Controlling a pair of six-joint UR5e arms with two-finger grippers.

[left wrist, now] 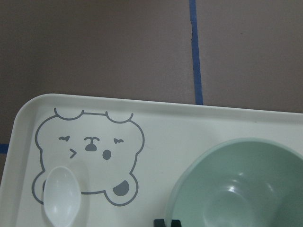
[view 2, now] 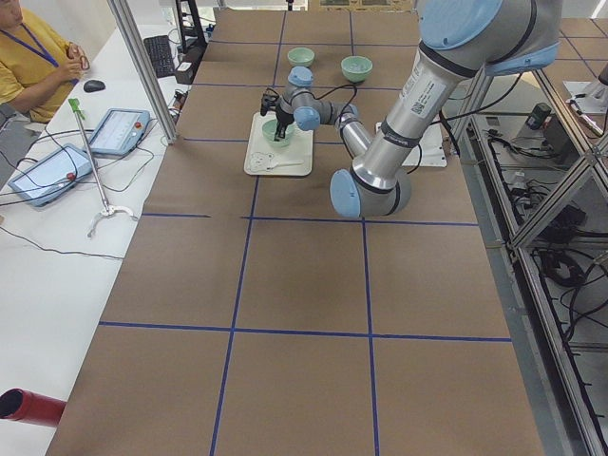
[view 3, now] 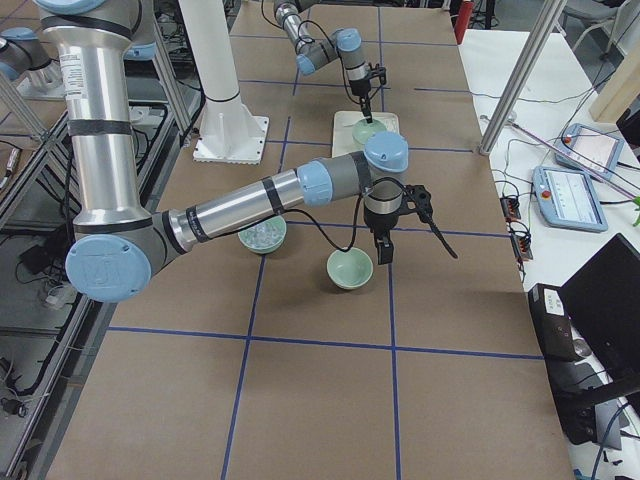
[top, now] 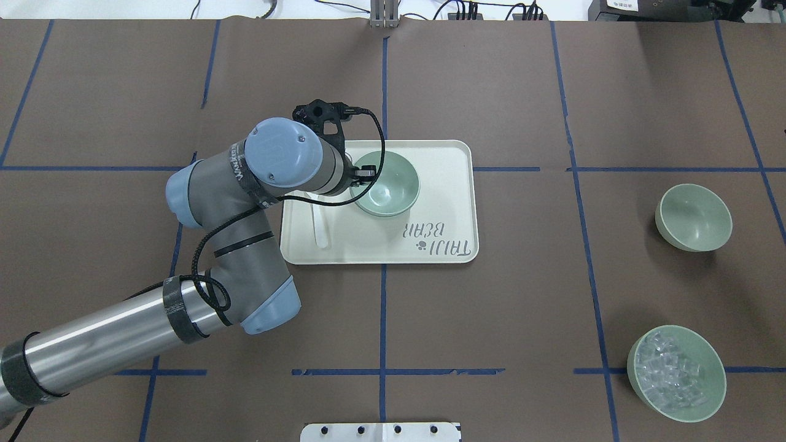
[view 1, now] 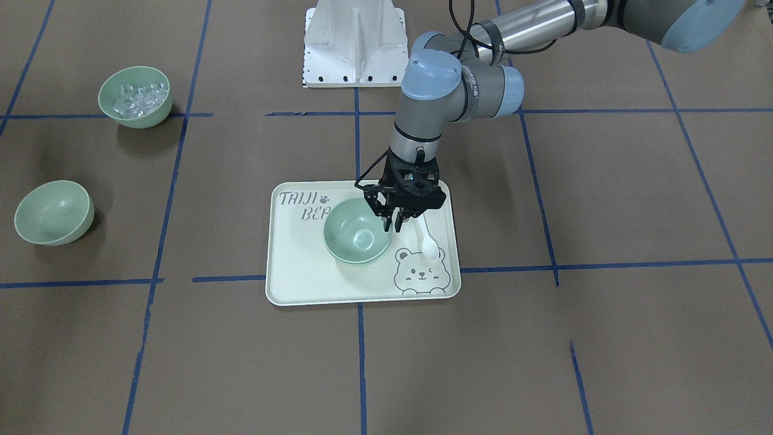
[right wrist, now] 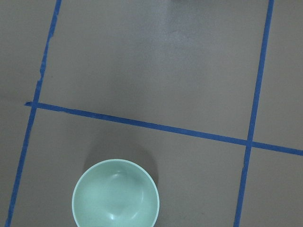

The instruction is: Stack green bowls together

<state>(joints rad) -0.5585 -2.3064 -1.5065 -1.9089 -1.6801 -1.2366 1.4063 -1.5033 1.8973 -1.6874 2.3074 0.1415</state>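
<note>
Left gripper (view 1: pixel 393 225) opening at the left rim of the top bowl (view 1: pixel 356 229), nested in the lower bowl (view 1: pixel 357 261) on the tray (view 1: pixel 302 284). Third bowl (view 1: pixel 54 212) lies well apart, toward the robot's right. The right gripper (view 3: pixel 384 255), state indiscernible, appears nearer.

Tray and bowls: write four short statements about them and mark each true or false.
The white spoon lies on the tray. True.
The bowl of clear cubes stands on the tray. False: it stands on the table, off the tray.
The left gripper is at the rim of the green bowl on the tray. True.
The empty green bowl on the table lies upside down. False: its opening faces up.
</note>
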